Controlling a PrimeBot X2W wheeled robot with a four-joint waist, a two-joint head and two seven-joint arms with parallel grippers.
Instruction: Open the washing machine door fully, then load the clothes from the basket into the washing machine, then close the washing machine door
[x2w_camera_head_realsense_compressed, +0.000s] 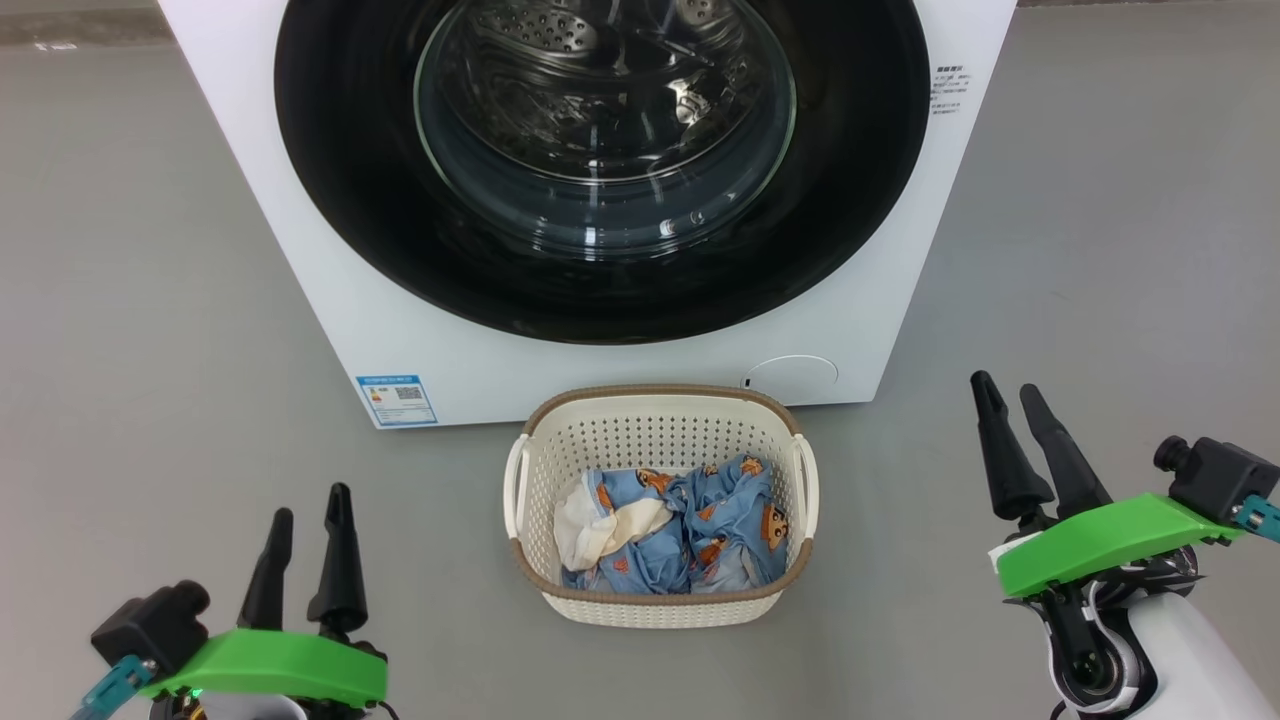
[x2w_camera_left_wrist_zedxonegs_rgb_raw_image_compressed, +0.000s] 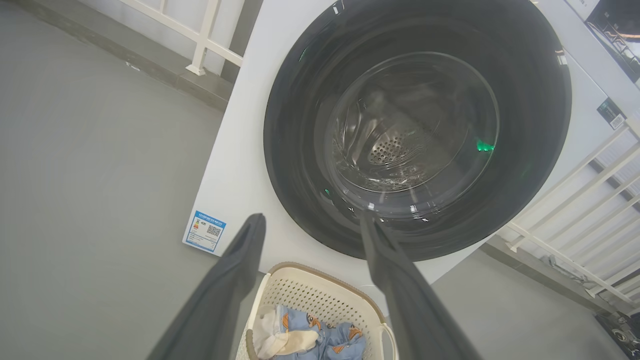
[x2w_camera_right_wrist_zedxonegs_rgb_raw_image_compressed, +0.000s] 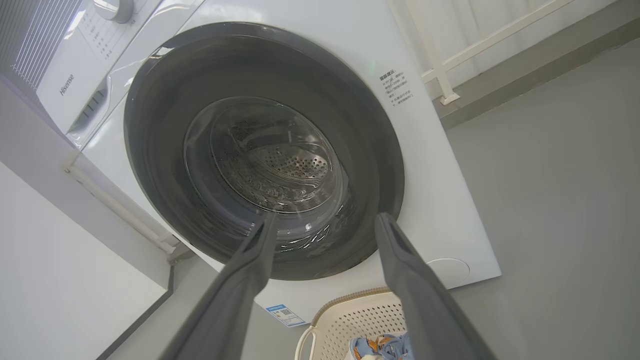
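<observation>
Washing machine door (x2w_camera_head_realsense_compressed: 605, 150) shut, well beyond left jaws and right jaws, both spread apart, empty

Clothes (x2w_camera_head_realsense_compressed: 690, 530) in basket (x2w_camera_head_realsense_compressed: 660, 605) before washing machine (x2w_camera_head_realsense_compressed: 330, 300)

Smooth matt grey floor (x2w_camera_head_realsense_compressed: 140, 260) all round; white barred railing (x2w_camera_left_wrist_zedxonegs_rgb_raw_image_compressed: 204, 37) on a raised grey kerb (x2w_camera_left_wrist_zedxonegs_rgb_raw_image_compressed: 160, 75); plain white wall (x2w_camera_right_wrist_zedxonegs_rgb_raw_image_compressed: 55, 290) alongside
</observation>
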